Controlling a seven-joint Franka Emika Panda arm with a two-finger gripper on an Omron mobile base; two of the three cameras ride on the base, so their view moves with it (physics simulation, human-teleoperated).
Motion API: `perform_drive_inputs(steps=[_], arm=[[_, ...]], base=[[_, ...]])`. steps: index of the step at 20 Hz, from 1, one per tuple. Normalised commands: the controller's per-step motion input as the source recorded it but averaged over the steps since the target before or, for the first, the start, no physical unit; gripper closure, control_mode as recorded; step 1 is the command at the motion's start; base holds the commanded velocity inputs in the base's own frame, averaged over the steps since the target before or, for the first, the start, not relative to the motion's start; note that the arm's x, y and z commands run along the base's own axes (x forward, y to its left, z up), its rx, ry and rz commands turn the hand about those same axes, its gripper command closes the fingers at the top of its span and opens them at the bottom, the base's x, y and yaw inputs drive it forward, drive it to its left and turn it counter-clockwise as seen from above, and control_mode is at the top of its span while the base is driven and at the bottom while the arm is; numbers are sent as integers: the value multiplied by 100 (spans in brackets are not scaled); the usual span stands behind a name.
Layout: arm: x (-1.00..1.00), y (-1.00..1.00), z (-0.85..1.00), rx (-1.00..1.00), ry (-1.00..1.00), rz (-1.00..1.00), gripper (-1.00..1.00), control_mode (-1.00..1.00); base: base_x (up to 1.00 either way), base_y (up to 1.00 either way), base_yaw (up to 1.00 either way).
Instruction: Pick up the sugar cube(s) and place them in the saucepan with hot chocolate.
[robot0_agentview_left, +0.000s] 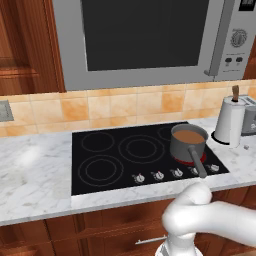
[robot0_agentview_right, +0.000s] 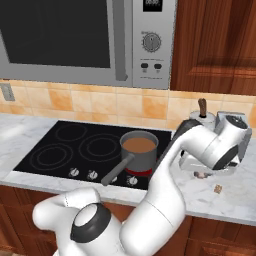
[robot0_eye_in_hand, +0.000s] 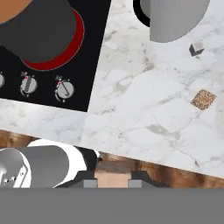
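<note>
Marble counter (robot0_eye_in_hand: 144, 113) is stretching out beneath the hand, to the right of the black cooktop (robot0_agentview_left: 125, 155), with tan tiles and a microwave (robot0_agentview_left: 145, 35) rising behind.

The gripper (robot0_eye_in_hand: 113, 178) is hanging well above this marble, its jaws clenching narrowly on a tan block that looks like a brown sugar cube (robot0_eye_in_hand: 113, 171). The held sugar cube is sitting squarely between the fingertips, probably so that it is carried level and is not twisting out on the way.

Just beyond the jaws and off to one side, a second brown cube (robot0_eye_in_hand: 203, 99) is lying loose on the counter. Farther out on that side a small white cube (robot0_eye_in_hand: 197, 47) is resting near the foot of the paper-towel roll (robot0_agentview_left: 230, 120). Both are waiting well apart from the pan, so I judge more trips are coming.

On the other side of the jaws, past the cooktop knobs (robot0_eye_in_hand: 64, 89), the saucepan with hot chocolate (robot0_agentview_right: 139, 149) is standing upright on the near right burner, which is glowing red under it. Its handle is pointing toward the counter's front edge, leaving the open top free for a drop from above. I judge the carry across to the pan is the step now in hand.
</note>
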Motion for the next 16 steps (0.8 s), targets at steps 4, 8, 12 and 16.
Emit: perform_drive_inputs(steps=[4,8,12,16], arm=[[17,99,47,0,-15,0,100,-100],[35,100,41,-4,-8,-1,100,-100],[40,100,21,-6,-1,-1,100,-100],[59,96,3,-6,0,0,100,-100]], base=[[0,0,0],[0,0,0],[0,0,0],[0,0,0]])
